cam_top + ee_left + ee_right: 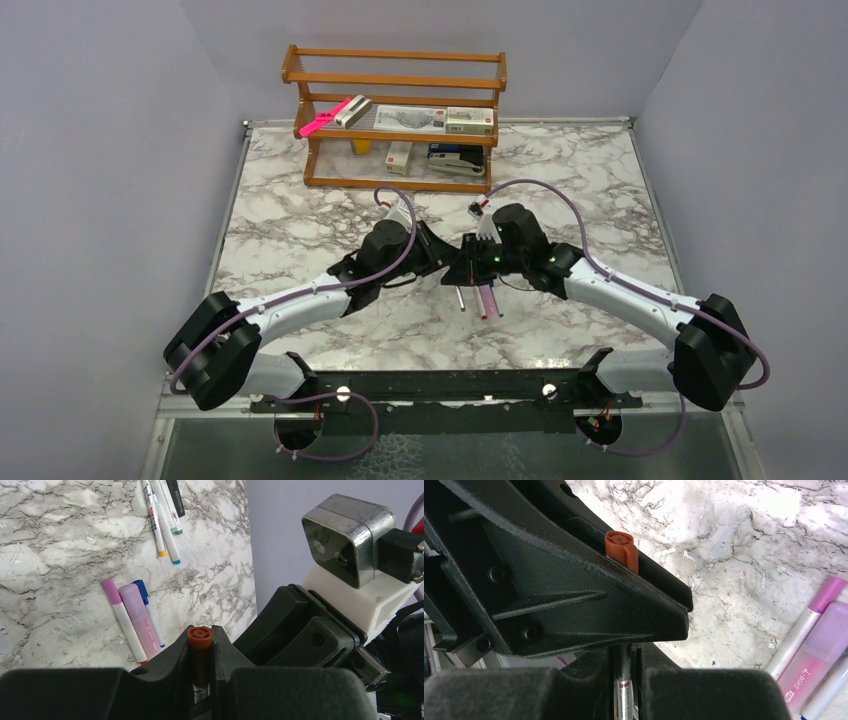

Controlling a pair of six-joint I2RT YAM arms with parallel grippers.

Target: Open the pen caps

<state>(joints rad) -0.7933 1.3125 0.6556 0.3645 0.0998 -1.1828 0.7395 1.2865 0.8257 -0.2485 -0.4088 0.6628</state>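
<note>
A white-barrelled pen is held between both grippers above the table's middle. My left gripper (201, 632) (447, 262) is shut on its orange-red pen cap (200, 637), whose end sticks out past the fingertips. That cap (622, 549) also shows in the right wrist view, above the left gripper's finger (574, 590). My right gripper (626, 652) (470, 264) is shut on the pen's barrel (625, 685). On the marble lie a lilac-capped pen (111, 591), a pink highlighter (138, 611) and a blue-capped pen (141, 587). Several more pens (162, 525) lie farther off.
A wooden shelf (395, 80) stands at the back of the table with small boxes and a long bright-pink item (322, 119) on it. Grey walls close in both sides. The right arm's wrist camera (345, 535) hangs close on the right in the left wrist view.
</note>
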